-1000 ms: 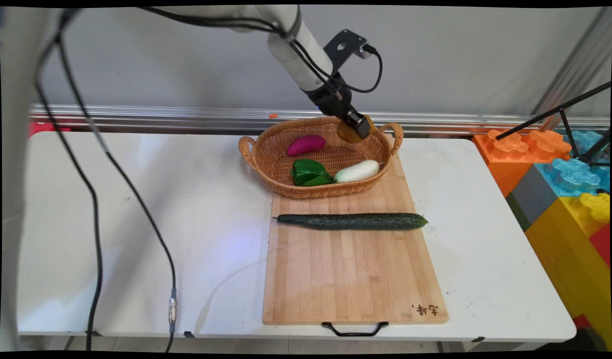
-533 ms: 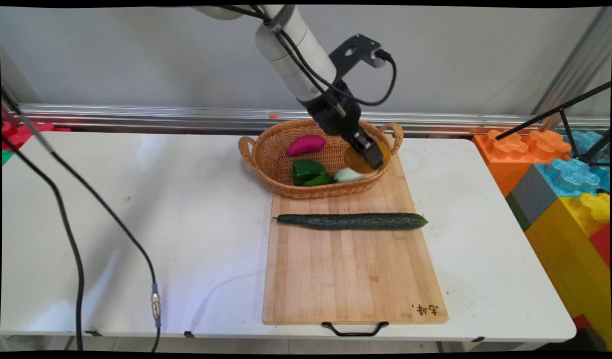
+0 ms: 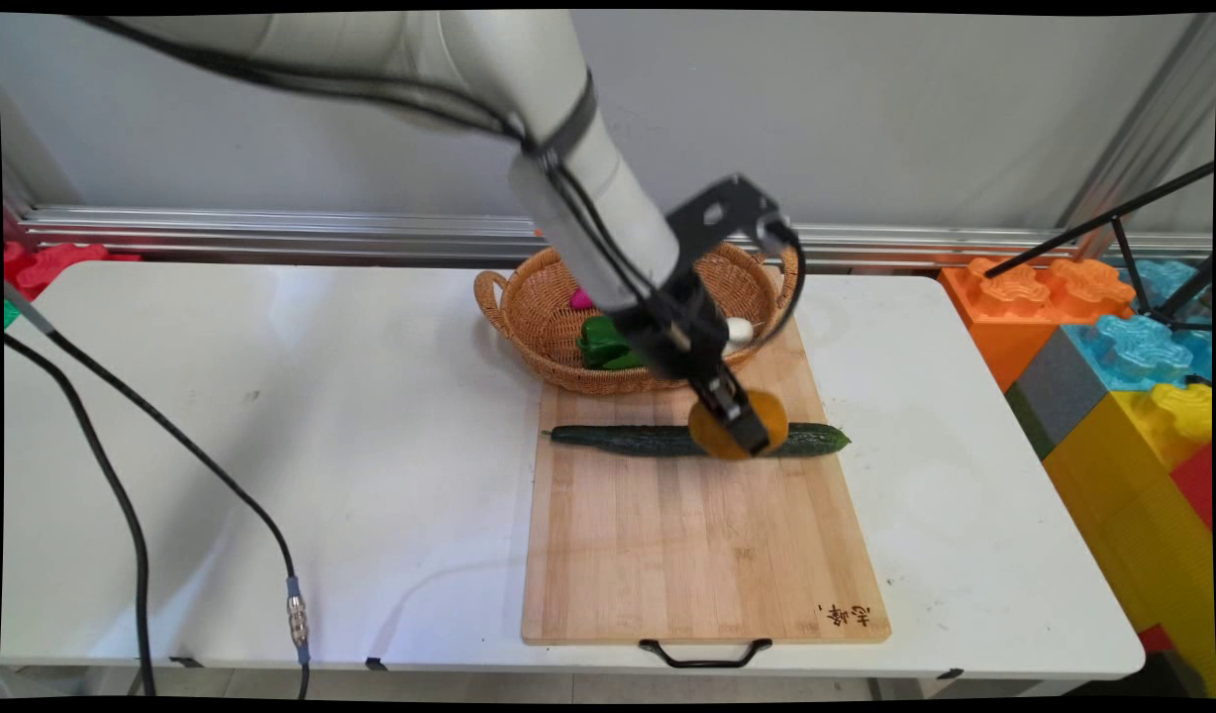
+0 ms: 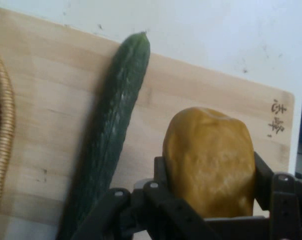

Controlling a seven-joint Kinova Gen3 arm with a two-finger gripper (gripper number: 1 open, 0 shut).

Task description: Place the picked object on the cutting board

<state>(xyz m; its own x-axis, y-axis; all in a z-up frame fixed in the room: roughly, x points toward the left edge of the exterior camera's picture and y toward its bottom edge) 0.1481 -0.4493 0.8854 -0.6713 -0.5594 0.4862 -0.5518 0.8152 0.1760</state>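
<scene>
1 yellow-brown potato (image 3: 737, 424) sits clamped between the 2 fingers of the gripper (image 3: 742, 421), which we see held above the wooden cutting board (image 3: 702, 545), over the right part of the cucumber (image 3: 628, 439) lying across the board's far half. Just beyond, the wicker basket (image 3: 529, 317) holds a green pepper (image 3: 600, 342); we glimpse a purple and a white vegetable there, mostly hidden by the arm.

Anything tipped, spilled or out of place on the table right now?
Nothing stands out. The gripper holds a yellow-brown potato above the cutting board, over the cucumber lying flat on it. The wicker basket sits upright.
</scene>
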